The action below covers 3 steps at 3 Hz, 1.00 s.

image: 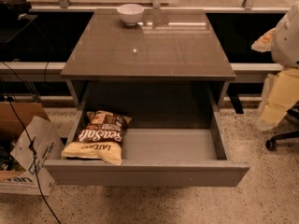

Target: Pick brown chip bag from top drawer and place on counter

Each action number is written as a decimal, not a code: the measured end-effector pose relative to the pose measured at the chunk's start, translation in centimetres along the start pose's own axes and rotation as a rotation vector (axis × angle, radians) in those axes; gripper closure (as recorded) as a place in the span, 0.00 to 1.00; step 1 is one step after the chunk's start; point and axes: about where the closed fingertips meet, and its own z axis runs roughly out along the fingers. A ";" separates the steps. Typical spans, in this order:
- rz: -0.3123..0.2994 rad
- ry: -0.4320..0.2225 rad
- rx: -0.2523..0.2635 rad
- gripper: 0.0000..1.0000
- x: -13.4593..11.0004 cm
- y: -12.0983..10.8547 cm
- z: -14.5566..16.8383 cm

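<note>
The brown chip bag (99, 135) lies flat in the left part of the top drawer (145, 172), its dark brown end toward the back and its pale yellow end toward the drawer front. The drawer is pulled fully open below the counter (154, 50), a glossy grey-brown top. My gripper (276, 101) hangs with the white arm at the right edge of the view, beside the cabinet and above the floor. It is well to the right of the drawer and far from the bag, and holds nothing that I can see.
A white bowl (130, 13) stands at the counter's back edge. A cardboard box (28, 153) and cables sit on the floor left of the drawer. An office chair base (280, 139) stands at the right. A windowed wall runs behind the cabinet.
</note>
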 end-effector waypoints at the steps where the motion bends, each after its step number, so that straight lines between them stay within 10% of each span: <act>1: 0.000 0.000 0.000 0.00 0.0 0.0 0.0; 3: 0.054 -0.060 -0.022 0.00 -2.4 1.4 2.5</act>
